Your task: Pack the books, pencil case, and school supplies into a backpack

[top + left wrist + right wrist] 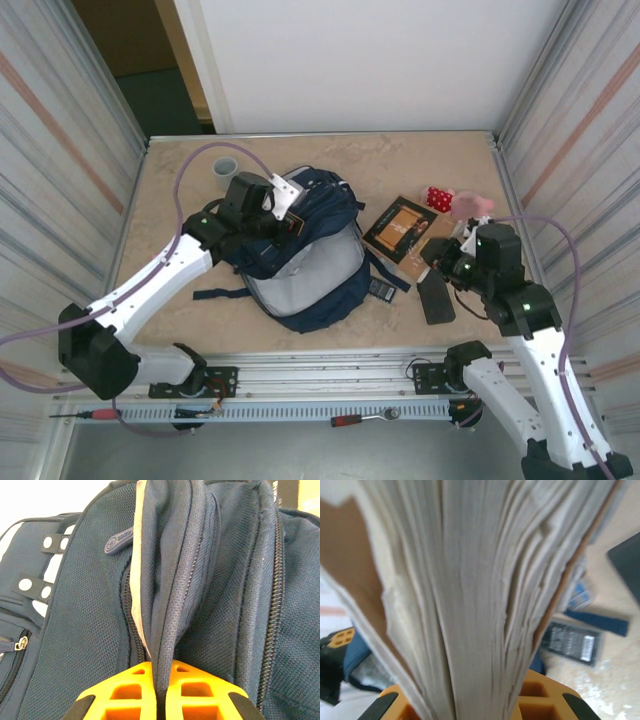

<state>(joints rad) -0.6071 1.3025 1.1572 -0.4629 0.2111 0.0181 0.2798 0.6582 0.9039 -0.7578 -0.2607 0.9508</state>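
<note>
The navy backpack [300, 262] lies in the middle of the table, its grey-lined mouth facing the near edge. My left gripper [290, 222] is at its far top, shut on a fold of the backpack's navy fabric [162, 630] beside a zipper; the orange fingers [130, 690] pinch it. The brown book [402, 228] is held up in the air to the right of the backpack. My right gripper [447, 250] is shut on its near corner, and its pale page edges [470, 605] rise between the orange fingers [540, 695]. A dark grey piece with a grid face [572, 642] [380, 288] lies beside a strap.
A flat black oblong [435, 297], perhaps the pencil case, lies near my right gripper. A pink and red plush toy [455, 200] sits behind the book, and a grey cup [224, 170] stands at the back left. Metal walls close in both sides.
</note>
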